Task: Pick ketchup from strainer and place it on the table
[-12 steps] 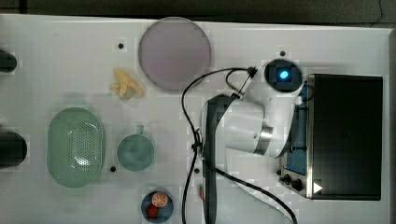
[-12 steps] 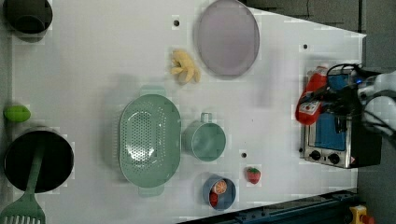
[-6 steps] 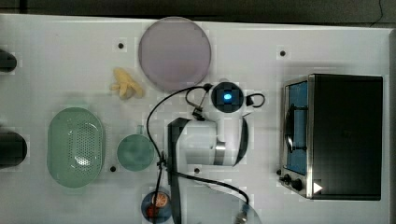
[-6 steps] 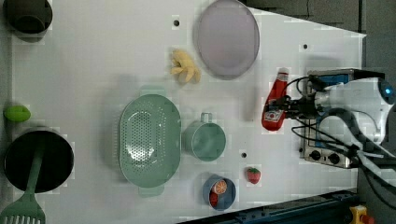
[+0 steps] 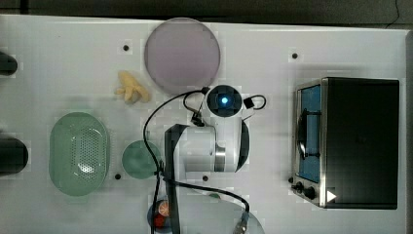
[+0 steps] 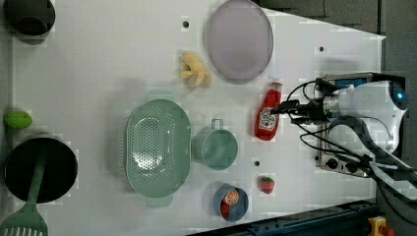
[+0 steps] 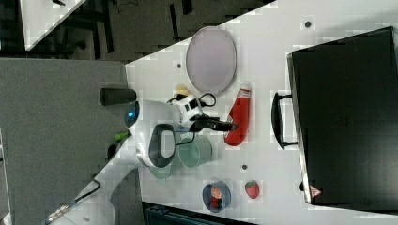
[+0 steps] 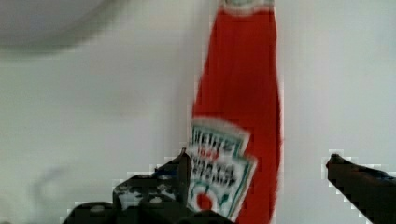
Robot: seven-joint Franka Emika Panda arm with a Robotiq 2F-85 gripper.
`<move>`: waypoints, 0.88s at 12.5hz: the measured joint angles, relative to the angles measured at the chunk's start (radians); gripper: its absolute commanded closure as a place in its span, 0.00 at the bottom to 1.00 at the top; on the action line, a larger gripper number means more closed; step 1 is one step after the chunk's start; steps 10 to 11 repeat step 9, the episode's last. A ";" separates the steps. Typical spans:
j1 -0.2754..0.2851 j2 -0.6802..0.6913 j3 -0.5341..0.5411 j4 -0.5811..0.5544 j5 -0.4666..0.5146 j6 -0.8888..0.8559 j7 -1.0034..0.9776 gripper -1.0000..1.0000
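The ketchup [image 6: 268, 114] lies flat on the worktop [image 6: 98, 64] right of centre in the left view, clear of the strainer [image 6: 157, 145], jaws spread wide astride it, gripping nothing, consistent with release.

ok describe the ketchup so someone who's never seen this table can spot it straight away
In the left view, start at the big lilac plate at the top of the white table. Just below its lower right edge lies the ketchup, cap toward the plate, left of the toaster oven. It is the only red squeeze bottle with a white label, far longer than the little strawberry.
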 measured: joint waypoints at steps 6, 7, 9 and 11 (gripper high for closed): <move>-0.006 -0.124 -0.018 0.366 -0.007 -0.307 0.122 0.00; -0.005 -0.140 -0.021 0.439 -0.008 -0.371 0.168 0.00; -0.008 -0.166 -0.021 0.557 0.001 -0.531 0.233 0.00; -0.008 -0.166 -0.021 0.557 0.001 -0.531 0.233 0.00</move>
